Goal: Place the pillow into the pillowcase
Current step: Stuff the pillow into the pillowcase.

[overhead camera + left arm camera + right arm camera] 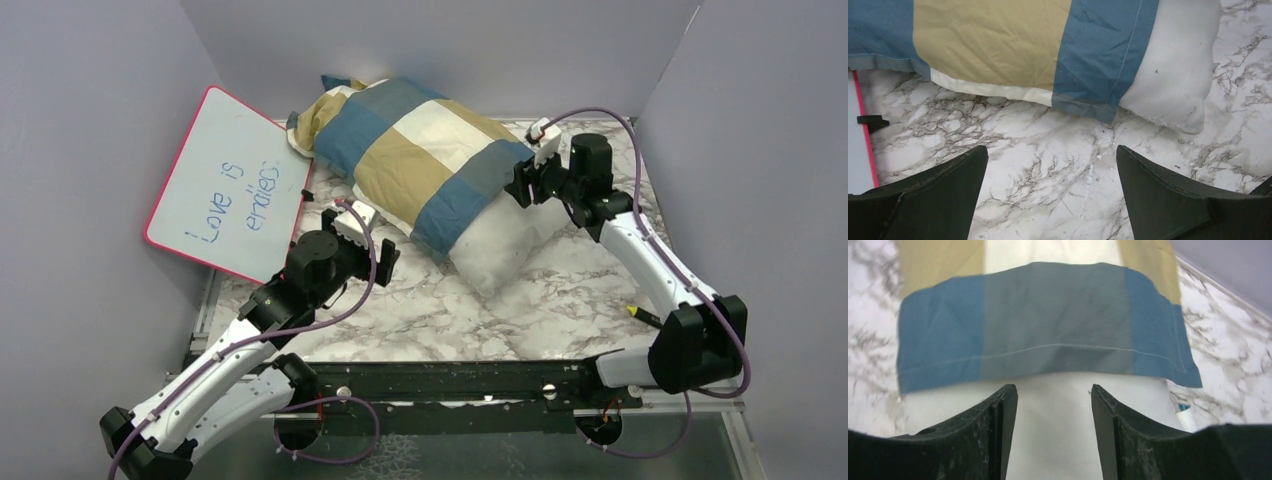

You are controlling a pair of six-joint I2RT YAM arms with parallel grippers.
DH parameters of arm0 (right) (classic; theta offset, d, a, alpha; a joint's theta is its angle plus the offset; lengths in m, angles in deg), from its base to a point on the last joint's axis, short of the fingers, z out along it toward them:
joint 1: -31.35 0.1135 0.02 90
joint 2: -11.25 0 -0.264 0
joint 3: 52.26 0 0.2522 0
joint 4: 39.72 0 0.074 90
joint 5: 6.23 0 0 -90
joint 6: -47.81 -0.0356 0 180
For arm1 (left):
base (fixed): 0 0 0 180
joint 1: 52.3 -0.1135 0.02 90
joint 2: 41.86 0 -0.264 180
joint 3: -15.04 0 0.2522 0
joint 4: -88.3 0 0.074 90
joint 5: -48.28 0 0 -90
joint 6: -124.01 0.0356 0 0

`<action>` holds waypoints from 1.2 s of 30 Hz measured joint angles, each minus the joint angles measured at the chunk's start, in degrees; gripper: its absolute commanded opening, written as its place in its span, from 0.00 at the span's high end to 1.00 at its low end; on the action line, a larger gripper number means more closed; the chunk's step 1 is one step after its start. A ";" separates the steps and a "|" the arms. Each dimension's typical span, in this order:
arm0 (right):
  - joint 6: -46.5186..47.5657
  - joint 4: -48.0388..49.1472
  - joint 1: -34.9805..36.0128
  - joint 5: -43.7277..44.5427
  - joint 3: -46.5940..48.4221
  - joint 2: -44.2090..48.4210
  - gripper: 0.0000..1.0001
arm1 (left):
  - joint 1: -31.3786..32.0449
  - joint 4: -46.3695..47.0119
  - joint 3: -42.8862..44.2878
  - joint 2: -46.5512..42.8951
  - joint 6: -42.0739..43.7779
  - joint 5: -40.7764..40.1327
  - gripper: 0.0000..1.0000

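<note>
Blue marker handwriting on the board to my left.
The pink-rimmed rectangular whiteboard (232, 182), propped against the left wall, carries two slanted lines of blue marker. I read the first as "Love is". The second is a single looser word that I make out only roughly, something like "endless".

**Soft, Even Light; Focus Slips at the Wrist**

Diffuse light from above fills the overhead view, and the arms cast only faint shadows on the marble table (520, 300). In the left wrist view the veins read sharp, while the left gripper (1052, 150) at six o'clock is near-black. In the right wrist view the marble blurs at three and nine o'clock, and the white pillow (1053, 440) looks flat.
</note>
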 measured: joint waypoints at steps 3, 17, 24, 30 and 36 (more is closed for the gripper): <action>7.93 0.07 0.76 -7.43 -2.99 3.43 0.31 | 0.00 0.04 0.00 -0.76 0.20 -0.66 0.02; 46.05 -9.35 14.29 -16.06 -4.28 5.33 0.15 | 0.00 0.02 -0.76 -2.93 0.42 -2.82 0.02; 54.60 -9.55 19.52 -11.96 -3.54 -0.33 0.11 | 0.00 0.00 -1.09 -3.15 0.44 -3.48 0.02; 58.53 -7.85 22.56 -3.87 -3.78 -8.09 0.30 | 0.00 0.02 -1.18 -3.26 0.61 -3.82 0.03; 60.98 -0.42 24.06 3.19 -6.03 -12.28 1.00 | 0.00 -0.02 -1.18 -3.23 0.37 -4.31 0.10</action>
